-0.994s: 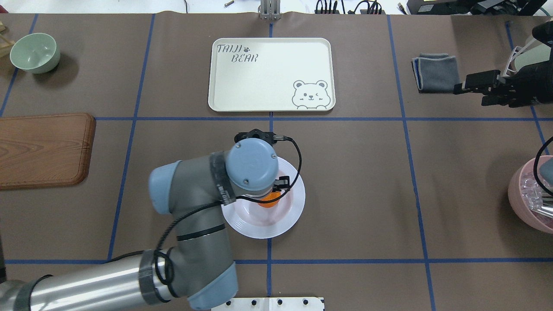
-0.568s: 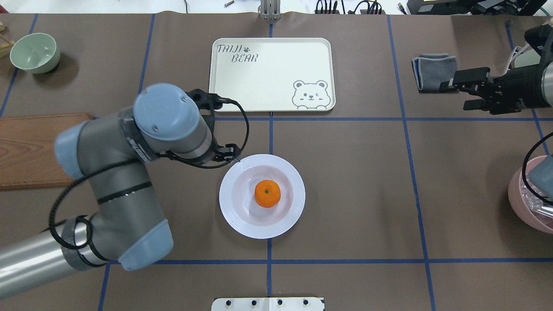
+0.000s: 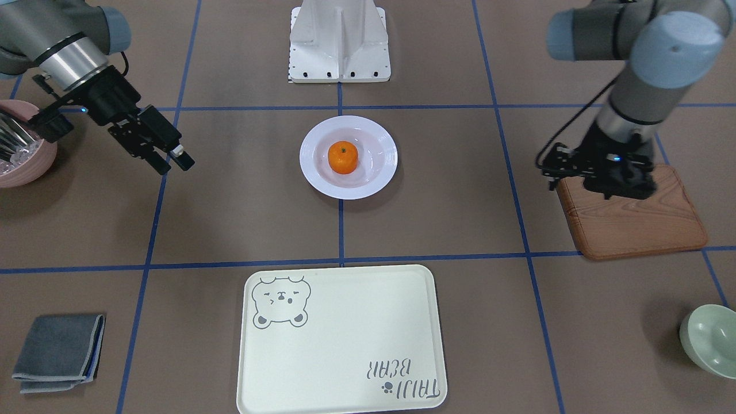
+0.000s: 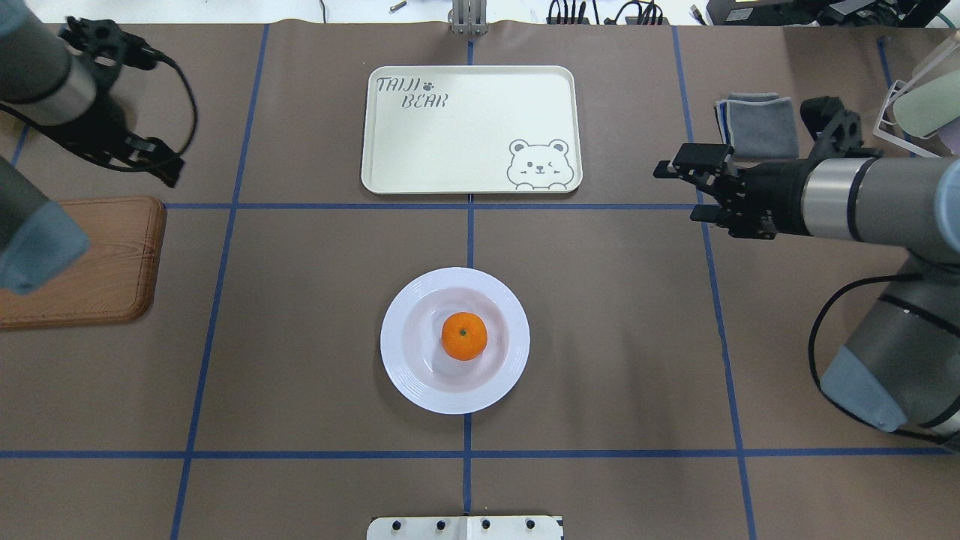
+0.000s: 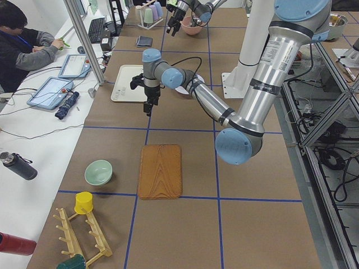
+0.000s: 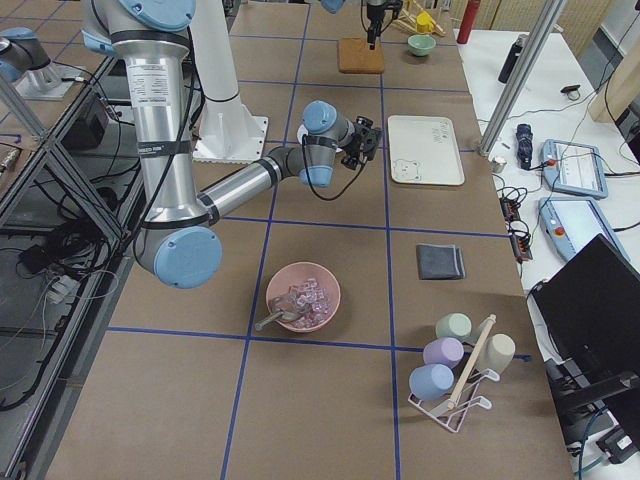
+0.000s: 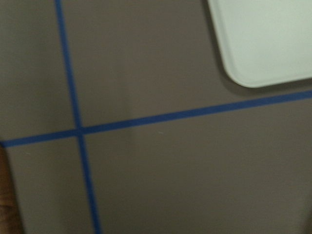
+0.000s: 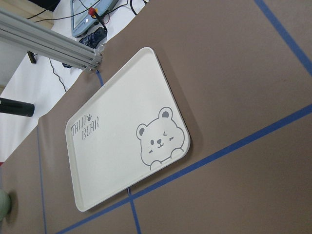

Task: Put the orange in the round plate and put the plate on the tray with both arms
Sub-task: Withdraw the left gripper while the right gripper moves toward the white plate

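Note:
The orange (image 4: 463, 336) (image 3: 343, 157) lies in the deep centre of the white round plate (image 4: 401, 367) (image 3: 313, 172), which rests on the table mat, nearer the robot than the tray. The cream bear tray (image 4: 465, 127) (image 3: 345, 345) (image 8: 117, 161) lies bare beyond the plate. My left gripper (image 4: 154, 163) (image 3: 616, 188) hangs far to the left, over the wooden board's inner edge, its fingers apart and holding nothing. My right gripper (image 4: 677, 193) (image 3: 175, 165) hovers open and bare, right of the tray's near corner and well clear of the plate.
A wooden board (image 4: 97, 262) (image 3: 632, 221) lies at the left. A pale green bowl (image 3: 710, 339) sits beyond it. A folded grey cloth (image 4: 757, 124) (image 3: 57, 351) is at the far right, a pink bowl (image 3: 23, 152) at the near right. A person (image 5: 22, 33) sits across the table.
My left arm lifted off the plate and swung far left, leaving the orange in the plate. My right arm moved left toward the tray's right side.

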{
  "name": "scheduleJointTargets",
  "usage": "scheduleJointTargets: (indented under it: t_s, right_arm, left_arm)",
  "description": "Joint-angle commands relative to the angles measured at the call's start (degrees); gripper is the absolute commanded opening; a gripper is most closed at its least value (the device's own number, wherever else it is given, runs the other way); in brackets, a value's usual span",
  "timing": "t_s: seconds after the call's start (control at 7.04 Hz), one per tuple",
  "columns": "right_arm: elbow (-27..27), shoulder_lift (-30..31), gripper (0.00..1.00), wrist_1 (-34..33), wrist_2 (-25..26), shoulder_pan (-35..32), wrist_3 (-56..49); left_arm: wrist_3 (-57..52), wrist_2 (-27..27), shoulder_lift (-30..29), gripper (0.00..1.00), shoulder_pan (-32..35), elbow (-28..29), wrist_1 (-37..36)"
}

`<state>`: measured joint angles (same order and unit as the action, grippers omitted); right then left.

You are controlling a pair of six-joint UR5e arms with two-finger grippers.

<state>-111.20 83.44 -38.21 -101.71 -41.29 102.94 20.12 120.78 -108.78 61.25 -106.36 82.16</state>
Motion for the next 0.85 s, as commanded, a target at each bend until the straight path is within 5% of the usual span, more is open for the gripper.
scheduleJointTargets:
  t_s: [0.0, 0.43, 0.71]
  right_arm:
    - [-1.3, -1.2, 0.98, -0.4, 15.6, 11.9, 6.2]
    - [-0.6, -2.9, 0.98, -0.4, 36.3, 29.5, 13.0]
    - [0.9, -3.1, 0.95, -0.4, 43.7, 38.5, 17.9]
  left_arm:
    - [-17.1, 5.8, 11.0, 0.99, 11.1, 2.6, 1.2]
    - [-19.1, 10.8, 14.1, 0.99, 27.2, 11.8, 5.1]
    - [-26.2, 12.0, 18.0, 0.99, 32.2, 13.0, 5.0]
